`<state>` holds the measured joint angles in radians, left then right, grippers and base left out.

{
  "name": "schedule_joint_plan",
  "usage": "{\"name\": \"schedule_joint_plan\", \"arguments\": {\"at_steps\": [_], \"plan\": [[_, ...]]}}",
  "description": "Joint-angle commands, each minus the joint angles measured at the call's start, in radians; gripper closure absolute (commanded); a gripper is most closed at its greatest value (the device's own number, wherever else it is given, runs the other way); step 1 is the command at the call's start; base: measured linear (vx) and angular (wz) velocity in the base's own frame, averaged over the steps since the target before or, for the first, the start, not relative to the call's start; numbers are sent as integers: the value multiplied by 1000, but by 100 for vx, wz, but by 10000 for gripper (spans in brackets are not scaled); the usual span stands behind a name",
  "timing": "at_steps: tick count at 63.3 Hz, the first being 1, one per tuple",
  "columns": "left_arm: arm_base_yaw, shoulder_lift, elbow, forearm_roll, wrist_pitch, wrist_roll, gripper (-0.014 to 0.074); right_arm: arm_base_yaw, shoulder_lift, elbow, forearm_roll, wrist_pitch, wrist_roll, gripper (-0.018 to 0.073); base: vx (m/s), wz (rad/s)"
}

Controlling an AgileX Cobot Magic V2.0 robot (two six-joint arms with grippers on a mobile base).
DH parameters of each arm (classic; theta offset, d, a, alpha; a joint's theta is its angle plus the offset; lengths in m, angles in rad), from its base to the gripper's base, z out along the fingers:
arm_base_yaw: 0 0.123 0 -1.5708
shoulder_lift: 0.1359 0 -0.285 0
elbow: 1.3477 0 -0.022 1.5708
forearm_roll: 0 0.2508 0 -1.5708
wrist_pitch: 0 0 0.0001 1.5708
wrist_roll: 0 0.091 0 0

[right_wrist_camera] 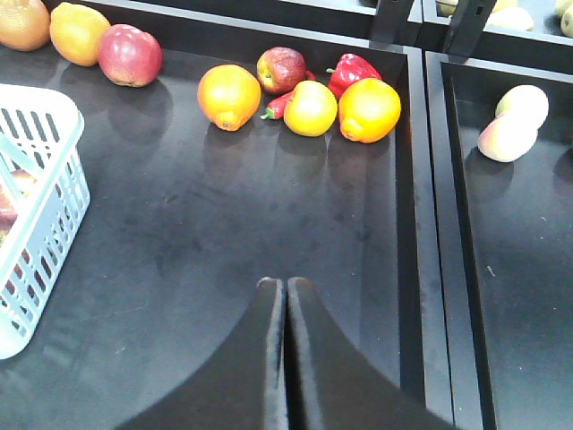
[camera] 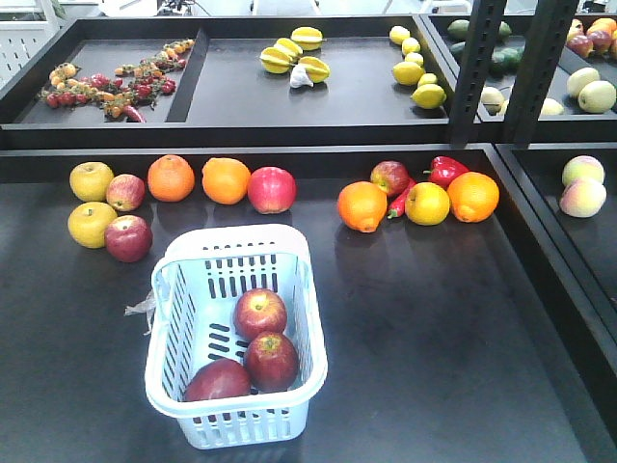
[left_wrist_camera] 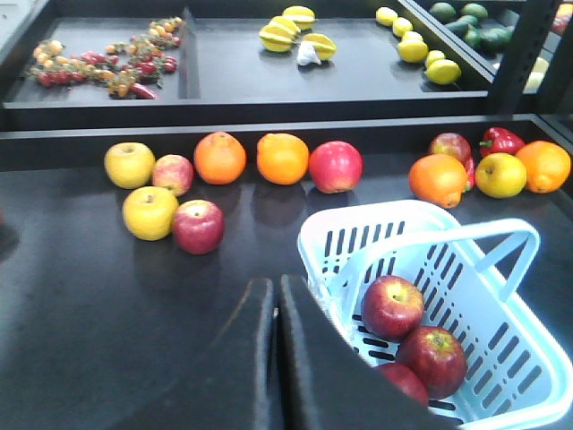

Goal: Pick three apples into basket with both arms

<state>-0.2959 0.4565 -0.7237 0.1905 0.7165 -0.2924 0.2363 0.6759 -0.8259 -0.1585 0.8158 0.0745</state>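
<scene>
Three dark-red apples lie inside the pale blue basket (camera: 294, 289): one at the back (camera: 260, 313), one at the front right (camera: 271, 360), one at the front left (camera: 218, 382). The left wrist view shows the same apples (left_wrist_camera: 391, 305) (left_wrist_camera: 432, 359) (left_wrist_camera: 400, 380) in the basket (left_wrist_camera: 358, 215), just right of my left gripper (left_wrist_camera: 275, 285), which is shut with nothing in it. My right gripper (right_wrist_camera: 285, 285) is shut and empty above bare tabletop, to the right of the basket (right_wrist_camera: 67, 116). Neither gripper shows in the front view.
Along the back edge lie yellow apples (camera: 92, 180), small red apples (camera: 128, 237), oranges (camera: 171, 177), a red apple (camera: 271, 189), and a right-hand group with oranges (camera: 362, 205), a red pepper (camera: 444, 170). A raised divider (right_wrist_camera: 419, 224) bounds the table on the right. Upper shelves hold more produce.
</scene>
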Motion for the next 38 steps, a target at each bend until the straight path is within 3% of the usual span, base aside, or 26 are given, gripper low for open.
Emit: {"name": "schedule_joint_plan", "arguments": {"at_steps": [1, 13, 27, 38], "plan": [[-4, -40, 52, 1, -180, -4, 604, -7, -1, -25, -18, -67, -5, 568, 0, 0], [18, -191, 238, 0, -377, -4, 604, -7, -1, -25, -18, -67, -5, 568, 0, 0], [164, -357, 408, -34, -401, -1, 604, -7, -1, -25, -18, -67, -5, 568, 0, 0], [229, -445, 513, -95, -442, 3, 604, -7, -1, -25, -18, -67, -5, 568, 0, 0]]}}
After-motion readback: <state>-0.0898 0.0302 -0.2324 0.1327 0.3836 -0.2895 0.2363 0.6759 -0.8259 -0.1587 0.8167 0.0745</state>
